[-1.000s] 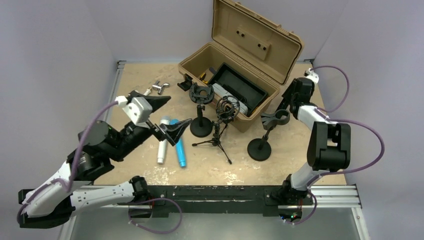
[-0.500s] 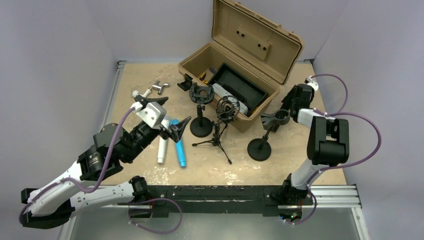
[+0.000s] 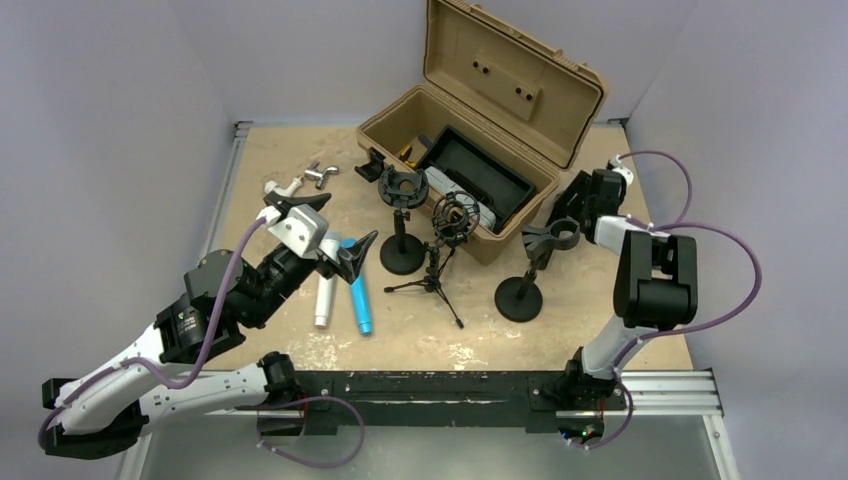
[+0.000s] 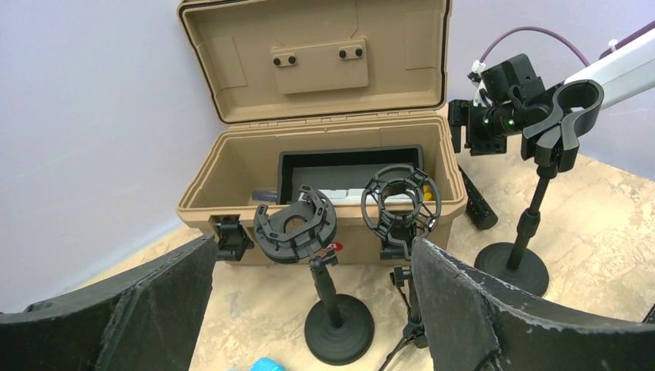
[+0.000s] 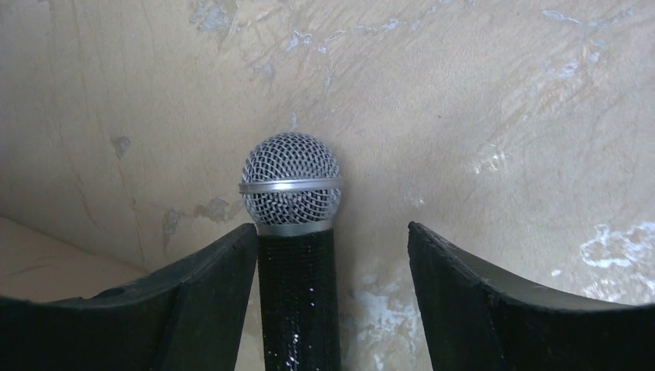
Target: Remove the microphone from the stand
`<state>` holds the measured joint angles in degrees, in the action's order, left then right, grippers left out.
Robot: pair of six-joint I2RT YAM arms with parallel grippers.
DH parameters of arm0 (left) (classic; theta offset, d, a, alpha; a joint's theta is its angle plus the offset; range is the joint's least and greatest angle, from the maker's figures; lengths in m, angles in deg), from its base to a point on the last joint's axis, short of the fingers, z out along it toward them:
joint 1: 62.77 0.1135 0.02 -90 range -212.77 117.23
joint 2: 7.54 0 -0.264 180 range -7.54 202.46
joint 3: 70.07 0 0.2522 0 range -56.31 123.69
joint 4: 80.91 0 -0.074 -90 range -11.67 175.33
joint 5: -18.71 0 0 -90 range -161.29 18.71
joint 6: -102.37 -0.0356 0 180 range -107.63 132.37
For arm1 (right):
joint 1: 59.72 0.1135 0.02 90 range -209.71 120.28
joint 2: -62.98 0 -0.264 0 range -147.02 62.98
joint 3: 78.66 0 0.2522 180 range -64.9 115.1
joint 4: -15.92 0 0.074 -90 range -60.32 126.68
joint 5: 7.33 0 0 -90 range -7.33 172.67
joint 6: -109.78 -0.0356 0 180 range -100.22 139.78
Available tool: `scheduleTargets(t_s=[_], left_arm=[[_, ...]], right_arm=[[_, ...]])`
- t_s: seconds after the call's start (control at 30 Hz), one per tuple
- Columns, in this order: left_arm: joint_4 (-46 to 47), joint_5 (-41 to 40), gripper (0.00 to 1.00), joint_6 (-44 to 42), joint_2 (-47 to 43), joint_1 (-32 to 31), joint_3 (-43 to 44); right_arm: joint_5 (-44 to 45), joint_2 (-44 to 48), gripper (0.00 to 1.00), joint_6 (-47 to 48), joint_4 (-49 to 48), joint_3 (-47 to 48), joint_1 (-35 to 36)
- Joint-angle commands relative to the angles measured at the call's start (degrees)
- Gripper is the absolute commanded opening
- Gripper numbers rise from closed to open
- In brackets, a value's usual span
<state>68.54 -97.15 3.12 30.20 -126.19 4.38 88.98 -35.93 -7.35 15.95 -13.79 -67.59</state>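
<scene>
Right gripper [image 5: 330, 230] is spread around the mic [image 5: 292, 216], which lies on the table [image 5: 463, 116] at 2 o'clock, clear of the stand [image 3: 530, 265] and against 1 finger [image 5: 208, 286], so pull back crooked and you'll drag or roll it.

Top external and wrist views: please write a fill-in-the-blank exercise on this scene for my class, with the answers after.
1. The tan toolbox has its lid ____.
2. The microphone has a black body and a ____ mesh head.
3. The clip on the stand right of the tripod is ____.

Missing words: open; silver; empty.
</scene>
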Motion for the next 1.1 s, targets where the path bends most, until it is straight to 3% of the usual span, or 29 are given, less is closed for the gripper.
scheduleTargets(t_s=[0.0,0.17,0.37,0.53,0.67,0.83,0.9,1.0,1.07], left_arm=[[2.4,-1.0,0.93,-1.2,0.0,-0.3,0.0],[2.3,-1.0,0.93,-1.3,0.4,-0.8,0.0],[2.4,-1.5,0.93,-1.5,0.8,-1.3,-0.2],[2.6,-1.2,0.93,-1.3,1.2,-1.6,-0.4],[2.9,-0.6,0.93,-0.8,1.9,-1.9,-0.7],[2.8,0.7,0.93,0.0,2.4,-2.3,-0.7],[2.8,1.1,0.93,0.3,2.1,-2.4,-0.7],[2.8,1.2,0.93,0.3,1.8,-2.5,-0.7],[2.8,1.3,0.93,0.0,1.9,-2.5,-0.6]], right_arm=[[3.7,6.9,0.71,-2.2,7.2,4.8,0.0],[5.3,16.3,0.74,-3.5,12.2,4.5,0.0],[6.2,34.8,0.74,-6.2,17.2,-0.7,0.0],[4.9,50.6,0.73,-4.5,26.1,3.3,0.0],[-5.4,61.4,0.74,-2.1,30.7,7.4,0.0],[-18.5,66.4,0.74,-1.9,38.1,9.2,0.0],[-26.3,67.3,0.78,-1.3,38.8,8.7,0.0],[-29.3,68.0,0.81,0.4,43.2,8.8,0.0],[-28.9,68.8,0.95,1.9,44.6,8.8,0.0]])
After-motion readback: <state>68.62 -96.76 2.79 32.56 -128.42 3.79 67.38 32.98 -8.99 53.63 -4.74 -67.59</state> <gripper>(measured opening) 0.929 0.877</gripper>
